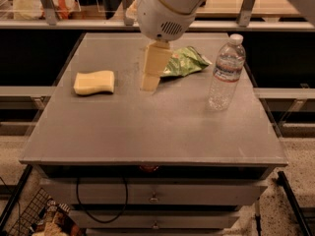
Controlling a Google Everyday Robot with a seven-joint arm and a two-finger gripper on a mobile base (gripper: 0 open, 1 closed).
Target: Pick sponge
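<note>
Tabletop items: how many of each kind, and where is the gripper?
sponge: 1
green snack bag: 1
water bottle: 1
Total: 3
The gripper hangs over the table between sponge and green snack bag.

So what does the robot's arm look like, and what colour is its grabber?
The arm is smooth, shiny white and rounded like a big ball, with a little slotted vent and a thin tan ring. Under it hangs the gripper, a pale yellow blocky piece, over the table between the sponge and the green bag.
</note>
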